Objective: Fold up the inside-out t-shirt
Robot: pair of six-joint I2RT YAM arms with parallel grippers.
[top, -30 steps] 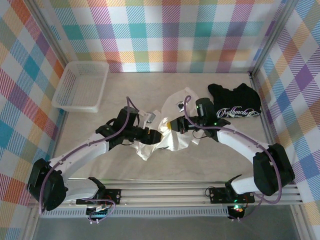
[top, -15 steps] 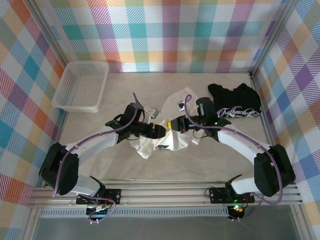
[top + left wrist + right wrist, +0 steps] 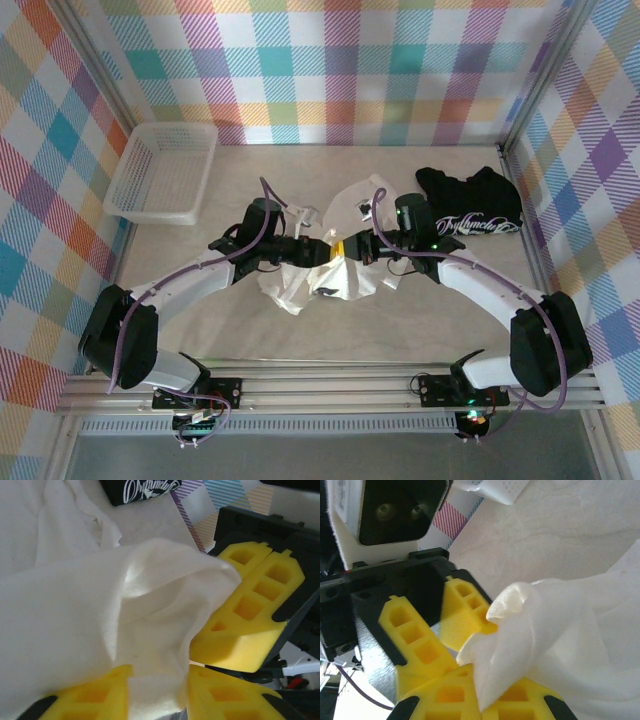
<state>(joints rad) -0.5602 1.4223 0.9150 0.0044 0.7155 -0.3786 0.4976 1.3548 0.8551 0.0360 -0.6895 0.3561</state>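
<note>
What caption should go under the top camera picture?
The left gripper and right gripper meet over a crumpled white t-shirt, with a black t-shirt and a basket set aside.

- Black t-shirt [image 3: 468, 188]: white script lettering [image 3: 477, 224] across the chest, one word, ornate. Top view reads approx. "Fyllymela", not certain.
- Same lettering [image 3: 150, 487] at the top edge of the left wrist view, cut off, can't be read.
- Inside-out t-shirt [image 3: 345, 280]: small tag [image 3: 361, 210] by its near edge, print too small to read.
- No other txt, nos. or signs legible.
</note>
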